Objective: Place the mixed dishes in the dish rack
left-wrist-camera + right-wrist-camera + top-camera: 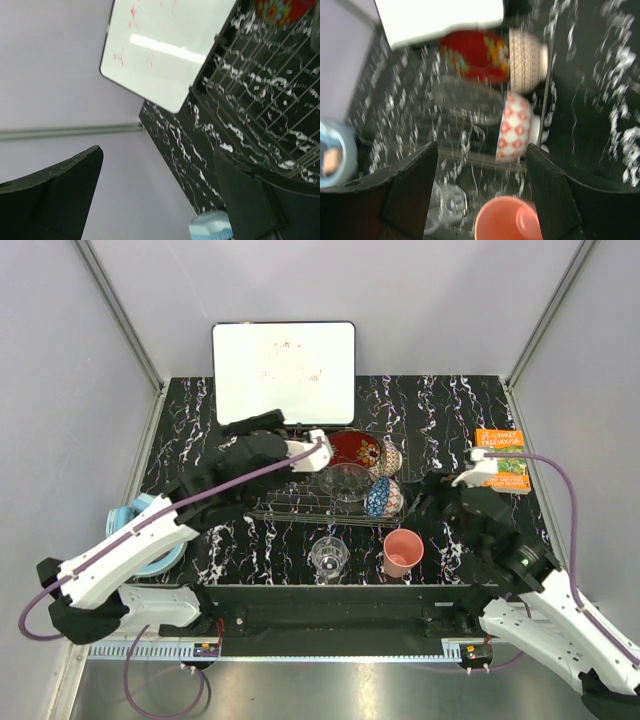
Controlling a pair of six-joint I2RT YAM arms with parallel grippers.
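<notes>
The left tool (157, 152) is wide open and empty, hanging over the far left corner of the dish rack (290, 505) close to the whiteboard (284, 370), and the right tool (480, 150), a little less open but also empty, hangs beside the rack's right end. At that right end the red bowl (357, 450), the beige bowl (389, 458) and the blue bowl (383, 497) stand on edge in the rack, with the glass plate (347, 480) just left of them. The tumbler (329, 556) and the pink cup (403, 551) stand upright on the worktop (440, 410) just in front of the rack, apart from each other.
</notes>
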